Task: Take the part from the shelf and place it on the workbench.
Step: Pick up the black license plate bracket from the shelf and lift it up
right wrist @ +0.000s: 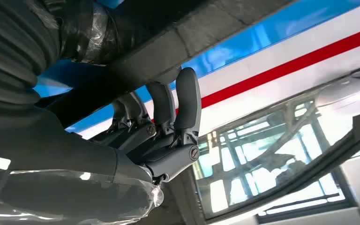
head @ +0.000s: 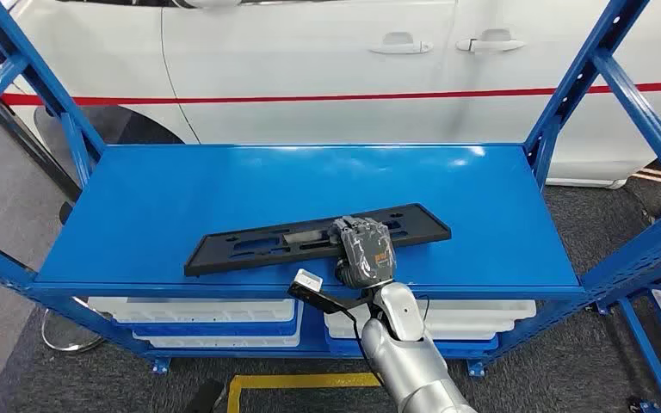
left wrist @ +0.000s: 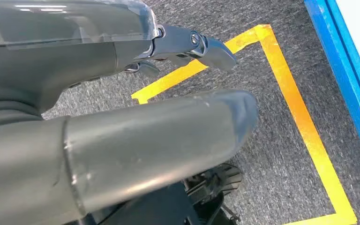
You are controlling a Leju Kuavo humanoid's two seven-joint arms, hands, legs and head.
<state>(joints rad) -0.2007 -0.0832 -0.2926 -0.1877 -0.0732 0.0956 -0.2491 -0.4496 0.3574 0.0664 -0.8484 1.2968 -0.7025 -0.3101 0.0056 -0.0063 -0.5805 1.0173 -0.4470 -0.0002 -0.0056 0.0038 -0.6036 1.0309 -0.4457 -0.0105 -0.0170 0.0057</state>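
A long black slotted plastic part [head: 250,245] is held slantwise above the blue shelf [head: 224,181], close to its front edge. My right hand [head: 363,251] holds the part right of its middle, reaching in over the shelf's front edge. In the right wrist view its dark fingers [right wrist: 187,98] curl around the edge of the part [right wrist: 192,33] and grip it. My left hand [left wrist: 136,108] hangs low over the carpet, its thumb and fingers apart with nothing between them.
Blue uprights [head: 607,52] frame the shelf on both sides. A white car [head: 353,77] with a red stripe stands right behind it. White bins [head: 198,311] fill the lower level. Yellow tape [left wrist: 304,126] marks the grey carpet at my feet.
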